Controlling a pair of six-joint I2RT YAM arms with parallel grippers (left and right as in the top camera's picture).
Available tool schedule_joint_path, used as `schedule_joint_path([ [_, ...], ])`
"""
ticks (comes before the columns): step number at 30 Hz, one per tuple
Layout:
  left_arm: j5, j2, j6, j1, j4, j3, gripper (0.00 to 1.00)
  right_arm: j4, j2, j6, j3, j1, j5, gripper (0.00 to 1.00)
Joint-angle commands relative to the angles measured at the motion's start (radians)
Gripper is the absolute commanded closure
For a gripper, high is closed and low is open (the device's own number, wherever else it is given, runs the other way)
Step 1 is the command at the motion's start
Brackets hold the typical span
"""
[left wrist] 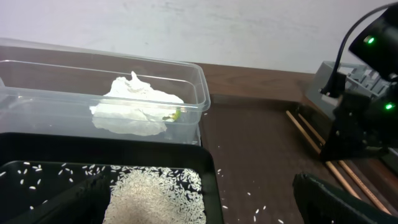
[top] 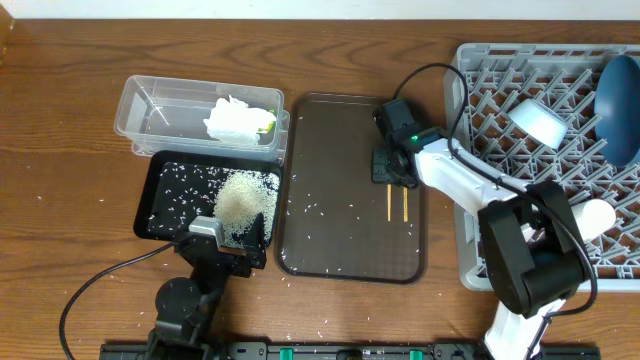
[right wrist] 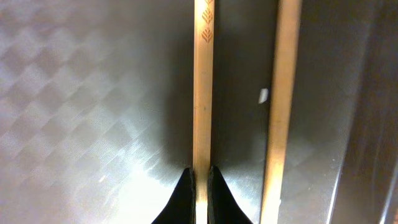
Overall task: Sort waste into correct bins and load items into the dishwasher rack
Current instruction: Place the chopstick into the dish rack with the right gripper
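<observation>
My right gripper (top: 390, 180) is low over the right side of the brown serving tray (top: 330, 150). In the right wrist view it (right wrist: 201, 177) is shut on the left of two wooden chopsticks (right wrist: 202, 93); the other chopstick (right wrist: 280, 106) lies beside it. My left gripper (top: 225, 240) is open and empty at the near edge of the black tray (top: 150, 195), which holds a pile of rice (top: 245, 195). The clear tub (top: 150, 100) holds crumpled tissue (top: 235, 120) and a bit of yellow-green wrapper (top: 268, 122). The grey rack (top: 500, 90) holds the blue plate (top: 620, 95), white bowl (top: 540, 120) and white cup (top: 592, 215). No pink cup shows.
Loose rice grains (top: 320, 210) lie scattered on the brown tray and on the wooden table (top: 60, 150) around it. The right arm (top: 470, 185) reaches across the rack's left edge. A black cable (top: 100, 280) runs from the left arm along the front.
</observation>
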Motion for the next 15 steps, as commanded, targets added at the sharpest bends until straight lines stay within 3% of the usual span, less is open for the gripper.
schedule_joint_path([
  [1, 0.013, -0.007, -0.008, -0.003, -0.011, -0.024, 0.04, -0.025, -0.151, -0.105, -0.002, -0.035, -0.039, 0.99],
  [9, 0.013, -0.007, -0.008, -0.003, -0.011, -0.024, 0.04, -0.119, -0.475, -0.329, -0.002, -0.178, -0.075, 0.99],
  [15, 0.013, -0.007, -0.008, -0.003, -0.011, -0.024, 0.04, -0.14, -0.542, -0.425, -0.002, -0.322, -0.075, 0.99],
])
